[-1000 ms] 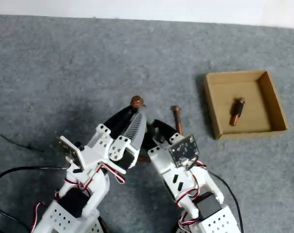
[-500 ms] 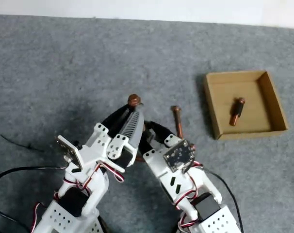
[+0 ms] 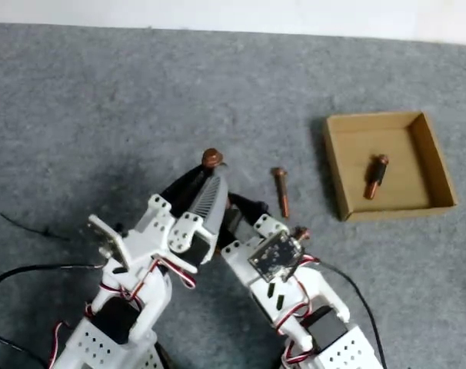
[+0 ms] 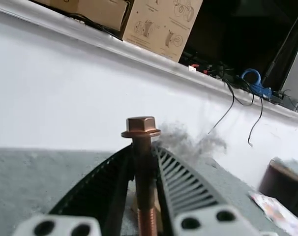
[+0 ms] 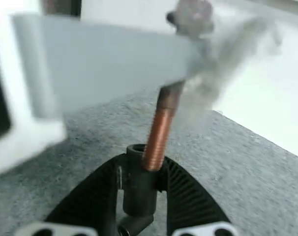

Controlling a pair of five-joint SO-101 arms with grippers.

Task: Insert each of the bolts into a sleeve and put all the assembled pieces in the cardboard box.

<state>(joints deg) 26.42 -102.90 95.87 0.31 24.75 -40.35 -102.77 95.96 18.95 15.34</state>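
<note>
My left gripper (image 3: 210, 174) (image 4: 143, 153) is shut on a copper bolt (image 3: 211, 159) (image 4: 141, 147), which stands with its hex head above the fingertips. Close beside it, my right gripper (image 3: 237, 211) (image 5: 141, 164) is shut on a black sleeve (image 5: 135, 184). In the right wrist view the bolt's shaft (image 5: 158, 132) tilts down, and its tip meets the sleeve's open end. A second bolt (image 3: 281, 192) lies loose on the grey mat, left of the cardboard box (image 3: 337, 173). One assembled piece (image 3: 375, 177) lies inside the box.
A copper part (image 3: 301, 233) peeks out beside the right arm's wrist. A thin black wire (image 3: 25, 227) lies on the mat at the left. The grey mat (image 3: 102, 100) runs open toward the far side, up to a white wall.
The right arm's wrist has swung left and toward the near edge, bringing its gripper in under the left one. The left gripper with its bolt has shifted slightly left.
</note>
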